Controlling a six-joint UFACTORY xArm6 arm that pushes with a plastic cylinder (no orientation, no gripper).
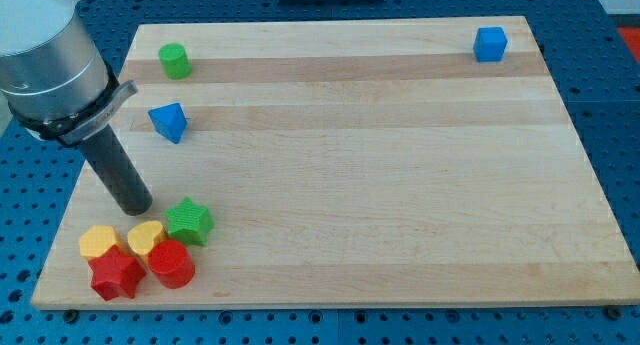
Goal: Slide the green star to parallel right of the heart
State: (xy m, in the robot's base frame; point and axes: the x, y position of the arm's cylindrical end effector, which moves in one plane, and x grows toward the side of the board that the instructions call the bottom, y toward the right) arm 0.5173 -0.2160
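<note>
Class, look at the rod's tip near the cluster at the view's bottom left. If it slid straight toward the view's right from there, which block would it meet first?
Most likely the green star: my tip sits just to its upper left, near the yellow heart. Depth is unclear, so it might clip only the star's top edge.

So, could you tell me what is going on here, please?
The arm is pushing blocks about on a wooden board. My tip sits just to the upper left of the green star, near the yellow heart. The star lies close to the heart's upper right, in a cluster with a yellow block, a red star and a red cylinder.
</note>
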